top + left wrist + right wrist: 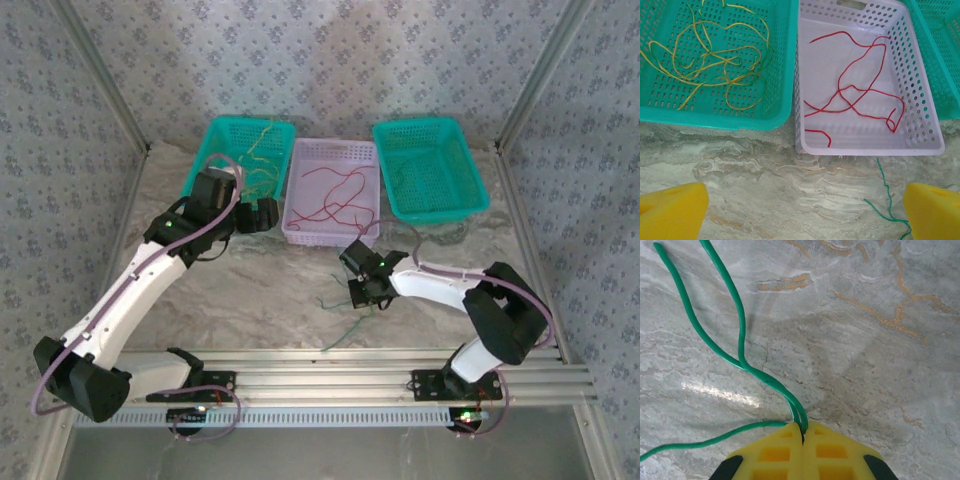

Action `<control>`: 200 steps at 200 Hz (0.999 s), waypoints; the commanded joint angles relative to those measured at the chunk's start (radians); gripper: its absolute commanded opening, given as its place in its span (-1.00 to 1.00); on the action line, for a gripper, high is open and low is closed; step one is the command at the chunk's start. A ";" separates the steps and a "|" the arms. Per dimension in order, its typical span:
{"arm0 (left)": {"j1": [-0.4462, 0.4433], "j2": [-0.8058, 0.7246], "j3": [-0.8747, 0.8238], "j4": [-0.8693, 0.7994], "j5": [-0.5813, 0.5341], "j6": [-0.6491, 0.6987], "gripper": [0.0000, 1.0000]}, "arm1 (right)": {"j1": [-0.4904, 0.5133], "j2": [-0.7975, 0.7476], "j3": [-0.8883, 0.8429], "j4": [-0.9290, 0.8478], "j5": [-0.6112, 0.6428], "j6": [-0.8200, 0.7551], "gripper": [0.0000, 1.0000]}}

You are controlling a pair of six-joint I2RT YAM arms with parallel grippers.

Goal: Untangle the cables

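Top view: your right tool (368,292) sits mid-frame, green cable (345,333) trailing below it on the table (250,300). Left wrist: left tool (806,210) gapes wide; red cables (840,85) upper right, yellow cables (715,52) upper left. Right wrist: right tool pinches the green cable.

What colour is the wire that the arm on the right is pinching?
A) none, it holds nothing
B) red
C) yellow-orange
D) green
D: in the right wrist view, the right arm's fingers are closed together on a green cable lying on the marbled table.
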 commanded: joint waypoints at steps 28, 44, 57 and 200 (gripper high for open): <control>0.010 -0.024 -0.008 0.019 -0.012 0.015 0.99 | -0.001 -0.191 0.059 -0.127 0.049 -0.038 -1.00; 0.015 -0.023 -0.008 0.021 -0.006 0.014 0.99 | -0.003 -0.257 0.099 -0.174 0.043 -0.055 -1.00; 0.017 -0.023 -0.010 0.020 -0.005 0.014 0.99 | -0.002 -0.301 0.138 -0.219 0.050 -0.072 -1.00; 0.004 0.052 -0.025 0.096 0.321 -0.065 0.99 | -0.061 -0.535 0.316 -0.248 -0.075 -0.131 -1.00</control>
